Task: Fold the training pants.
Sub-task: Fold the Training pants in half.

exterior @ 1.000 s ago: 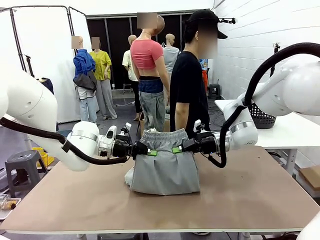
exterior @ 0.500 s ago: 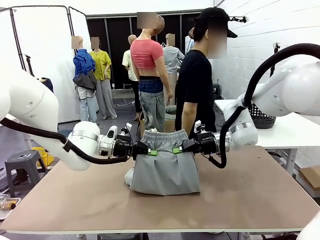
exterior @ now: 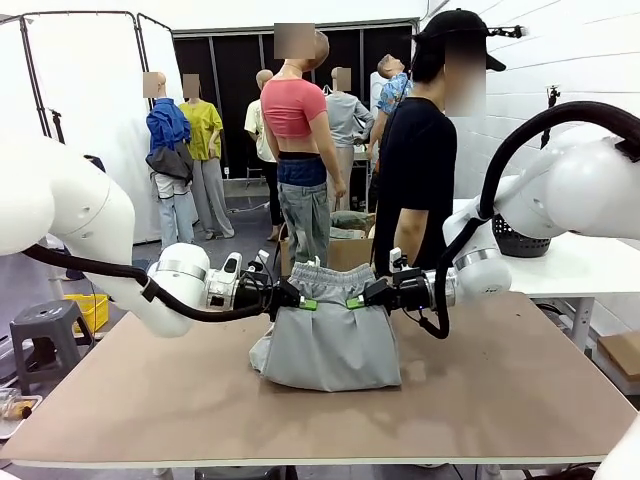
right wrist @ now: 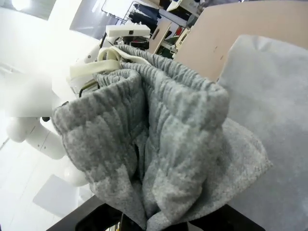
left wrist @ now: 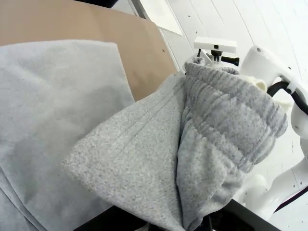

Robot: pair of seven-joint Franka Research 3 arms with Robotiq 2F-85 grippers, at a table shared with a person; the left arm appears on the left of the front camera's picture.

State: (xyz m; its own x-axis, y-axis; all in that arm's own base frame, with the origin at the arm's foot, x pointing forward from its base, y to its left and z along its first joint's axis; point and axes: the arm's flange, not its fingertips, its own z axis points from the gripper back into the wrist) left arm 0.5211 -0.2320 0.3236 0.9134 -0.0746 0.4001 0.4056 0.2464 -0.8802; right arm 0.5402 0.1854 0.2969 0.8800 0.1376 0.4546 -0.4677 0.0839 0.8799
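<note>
The light grey training pants hang over the middle of the brown table, waistband up, their lower part resting folded on the tabletop. My left gripper is shut on the left end of the waistband. At the right end my right gripper is shut on the same band. Above the two the gathered elastic band is loose. The bunched waistband rises close before the lens in the left wrist view, with flat grey cloth lying beyond. In the right wrist view the gathered band and a cream drawstring show.
A person in a black shirt stands just beyond the far edge, right of centre. A black mesh basket sits on a white table at the right. The brown table has bare room on both sides of the pants. A grey stool stands at the left.
The person has stepped to the right along the far edge. Both grippers have shifted slightly, still holding the waistband at about the same height.
</note>
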